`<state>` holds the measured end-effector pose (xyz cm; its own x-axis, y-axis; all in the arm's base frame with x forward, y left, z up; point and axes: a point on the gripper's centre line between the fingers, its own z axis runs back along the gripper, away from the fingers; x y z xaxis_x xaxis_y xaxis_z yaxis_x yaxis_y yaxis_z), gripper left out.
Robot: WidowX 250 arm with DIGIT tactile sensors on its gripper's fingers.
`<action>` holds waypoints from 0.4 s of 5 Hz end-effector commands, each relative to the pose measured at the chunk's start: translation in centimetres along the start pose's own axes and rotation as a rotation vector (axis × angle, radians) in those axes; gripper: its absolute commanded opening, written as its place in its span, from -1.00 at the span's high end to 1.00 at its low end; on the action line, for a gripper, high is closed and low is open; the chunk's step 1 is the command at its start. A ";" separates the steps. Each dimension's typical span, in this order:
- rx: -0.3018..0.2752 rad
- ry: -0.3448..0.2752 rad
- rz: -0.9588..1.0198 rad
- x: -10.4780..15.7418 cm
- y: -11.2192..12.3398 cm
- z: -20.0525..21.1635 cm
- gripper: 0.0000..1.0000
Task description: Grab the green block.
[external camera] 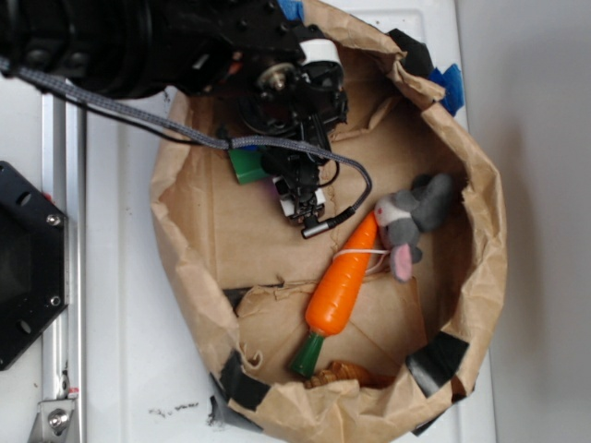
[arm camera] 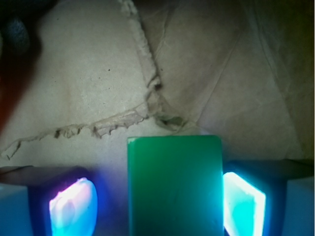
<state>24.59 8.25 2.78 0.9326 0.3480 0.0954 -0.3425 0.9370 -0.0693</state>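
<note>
The green block (arm camera: pixel 173 186) lay flat on the brown paper floor of the paper bag (external camera: pixel 189 268), in the bag's upper left part as the exterior view showed it, where only a small green corner (external camera: pixel 247 166) peeked out from under the arm. In the wrist view the block sat between the two fingers of the gripper (arm camera: pixel 157 204). The right finger pad (arm camera: pixel 243 204), glowing cyan, stood right against the block's edge; the left pad (arm camera: pixel 74 206), glowing blue and pink, stood apart from it with a dark gap between. The jaws were spread wider than the block and were not clamped on it.

The block's near end ran off the bottom of the wrist picture. A torn paper edge (arm camera: pixel 98 128) crossed the floor just beyond its far end. In the exterior view the black arm and its grey cable (external camera: pixel 138 120) hid part of the gripper. Well apart lay an orange carrot toy (external camera: pixel 343 277) and, beside its tip, a grey plush mouse (external camera: pixel 416 217).
</note>
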 end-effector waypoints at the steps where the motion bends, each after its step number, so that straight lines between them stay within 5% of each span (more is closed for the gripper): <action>1: 0.000 -0.023 0.019 0.0 -0.1 0.9 1.00; 2: 0.000 -0.024 0.011 -0.2 -0.1 1.0 1.00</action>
<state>24.62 8.32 2.82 0.9286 0.3625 0.0790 -0.3576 0.9313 -0.0692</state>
